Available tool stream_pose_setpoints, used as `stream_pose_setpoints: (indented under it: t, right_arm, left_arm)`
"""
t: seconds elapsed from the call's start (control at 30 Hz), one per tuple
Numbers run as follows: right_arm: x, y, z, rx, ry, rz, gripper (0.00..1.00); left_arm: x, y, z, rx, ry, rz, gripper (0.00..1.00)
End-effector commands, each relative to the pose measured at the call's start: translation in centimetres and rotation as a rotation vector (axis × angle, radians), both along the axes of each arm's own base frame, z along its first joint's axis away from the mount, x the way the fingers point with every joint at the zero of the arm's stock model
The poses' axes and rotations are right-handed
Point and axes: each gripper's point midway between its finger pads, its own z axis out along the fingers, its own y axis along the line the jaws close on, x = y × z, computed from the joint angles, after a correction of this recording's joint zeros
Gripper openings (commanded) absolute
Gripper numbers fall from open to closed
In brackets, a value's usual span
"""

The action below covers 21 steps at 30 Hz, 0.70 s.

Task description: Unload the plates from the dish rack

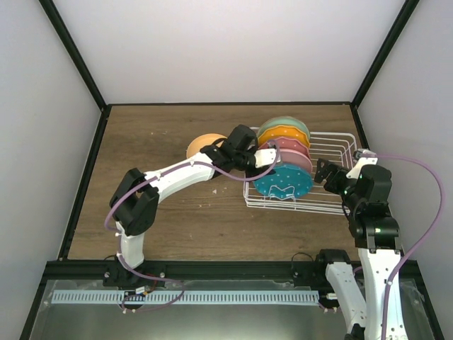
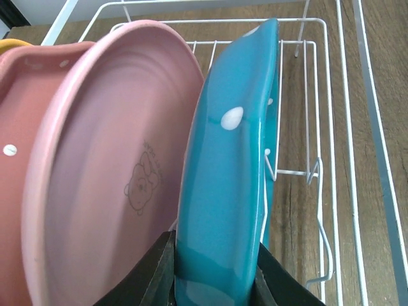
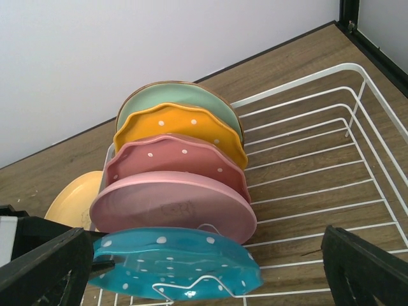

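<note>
The white wire dish rack holds five upright plates: mint green, dotted orange, dotted coral, pink and dotted teal at the front. My left gripper is shut on the teal plate's left rim; in the left wrist view its fingers clamp the teal plate beside the pink plate. My right gripper is open and empty over the rack, right of the teal plate. The peach plate lies flat on the table left of the rack.
The rack's right half is bare wire. The wooden table is walled at the back and sides, with black frame posts at the corners. The rack's front wire divider crosses the teal plate.
</note>
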Motion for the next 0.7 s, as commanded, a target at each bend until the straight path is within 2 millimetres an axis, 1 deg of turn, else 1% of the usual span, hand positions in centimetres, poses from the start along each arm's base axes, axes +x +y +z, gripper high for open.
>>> stream_pose_setpoints:
  t: [0.0,0.3,0.43,0.47,0.57,0.67]
  right_arm:
    - [-0.1,0.2,0.0,-0.004,-0.011,0.011,1.0]
    - [0.1,0.2,0.2,-0.005,-0.024,0.011,1.0]
    - [0.0,0.1,0.6,-0.006,-0.036,0.002,1.0]
    - [0.0,0.0,0.8,-0.006,-0.045,-0.004,1.0]
    - [-0.2,-0.2,1.1,-0.007,-0.055,-0.013,1.0]
    - [-0.3,-0.4,1.4,-0.007,-0.066,-0.025,1.0]
  left_arm:
    - [-0.6,-1.2,6.4,-0.127,-0.026,-0.03,0.04]
    - [-1.2,-1.1,11.9,-0.234,-0.006,-0.005,0.04]
    - [-1.1,-1.0,14.3,-0.272,-0.027,0.006,0.04]
    - [-1.1,-0.9,15.4,-0.287,-0.042,0.008,0.04]
    - [-1.2,-0.7,16.8,-0.304,-0.06,0.014,0.04]
    - [-1.1,-0.3,18.6,-0.335,-0.087,0.03,0.04]
